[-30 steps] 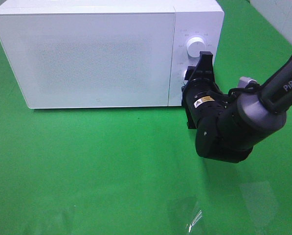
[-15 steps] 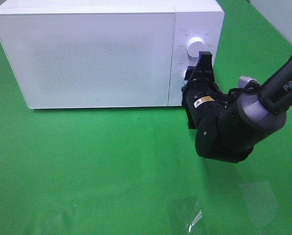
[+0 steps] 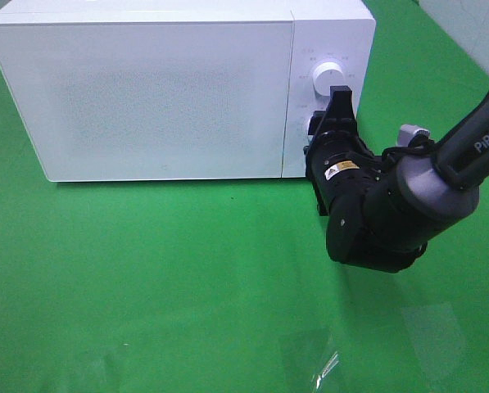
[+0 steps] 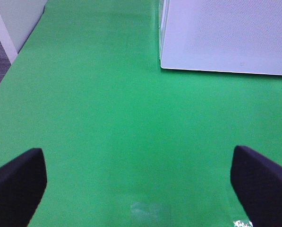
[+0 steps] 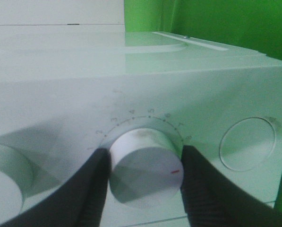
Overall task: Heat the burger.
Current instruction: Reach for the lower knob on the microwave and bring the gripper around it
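Right gripper (image 5: 143, 176) clamped on lower dial (image 5: 141, 158) near right edge of door-shut white microwave (image 3: 146, 98); left gripper (image 4: 141, 189) spread wide, holding nothing, over open green mat (image 3: 146, 278); burger's whereabouts untellable.

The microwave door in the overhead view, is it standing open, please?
No, the microwave door sits flush with the control panel, fully closed.

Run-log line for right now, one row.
right gripper: shut on numbered dial | left gripper: open, above green mat | microwave door: closed | burger: not in view
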Controlling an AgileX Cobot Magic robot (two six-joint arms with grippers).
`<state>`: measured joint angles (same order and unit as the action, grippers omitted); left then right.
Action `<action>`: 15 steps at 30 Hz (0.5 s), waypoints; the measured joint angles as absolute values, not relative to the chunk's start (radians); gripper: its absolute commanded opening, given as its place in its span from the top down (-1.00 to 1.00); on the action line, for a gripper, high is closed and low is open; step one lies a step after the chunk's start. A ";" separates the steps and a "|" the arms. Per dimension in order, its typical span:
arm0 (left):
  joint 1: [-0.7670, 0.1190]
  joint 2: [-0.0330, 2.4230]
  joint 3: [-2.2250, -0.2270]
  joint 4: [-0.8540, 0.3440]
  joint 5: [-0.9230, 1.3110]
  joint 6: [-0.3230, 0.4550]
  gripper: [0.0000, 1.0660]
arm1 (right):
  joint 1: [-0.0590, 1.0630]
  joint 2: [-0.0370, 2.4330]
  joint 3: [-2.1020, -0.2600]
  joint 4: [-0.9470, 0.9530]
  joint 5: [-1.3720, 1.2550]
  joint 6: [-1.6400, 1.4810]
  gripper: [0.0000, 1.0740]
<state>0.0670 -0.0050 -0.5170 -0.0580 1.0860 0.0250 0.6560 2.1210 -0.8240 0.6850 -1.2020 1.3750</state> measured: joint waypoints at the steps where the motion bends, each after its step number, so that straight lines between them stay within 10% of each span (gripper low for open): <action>1: 0.067 -0.005 -0.517 -0.058 1.086 0.025 -0.84 | 0.656 2.121 -0.824 0.685 -1.202 1.375 0.16; 15: 0.067 -0.005 -0.517 -0.058 1.086 0.025 -0.84 | 0.670 2.118 -0.827 0.587 -1.204 1.369 -0.28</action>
